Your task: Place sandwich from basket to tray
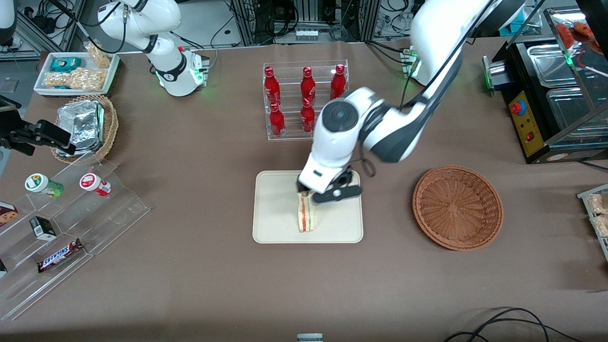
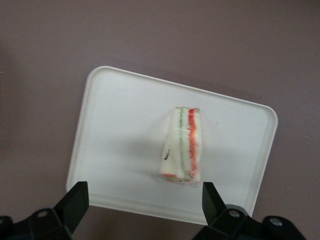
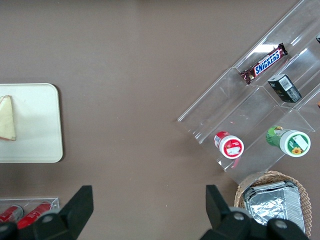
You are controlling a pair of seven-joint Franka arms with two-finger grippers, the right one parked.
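- The sandwich [image 1: 306,213] is a pale bread wedge standing on the tray [image 1: 275,223]; we see red, orange and green filling stripes along its cut side.
- The tray is cream-beige, rectangular, with rounded corners and a low rim, and sits on the brown surface [image 1: 199,266].
- The end effector [image 1: 308,194] hangs above the tray, over the sandwich's end farther from the front camera. In the left wrist view its fingers [image 2: 75,202] are spread wide, clear of the sandwich [image 2: 182,145], gripping nothing.
- The basket [image 1: 457,207], reddish-brown wicker, sits on the surface toward the working arm's end, apart from the tray; we see nothing in it.
- The front view alone shows the basket; the right wrist view also shows some of the red bottles [image 1: 304,97] in their clear rack.
- The right wrist view shows only the sandwich's plain bread face [image 3: 6,118], not the stripes. It also gives a close look at the clear stepped stand [image 3: 265,105] with a Snickers bar [image 3: 264,62].
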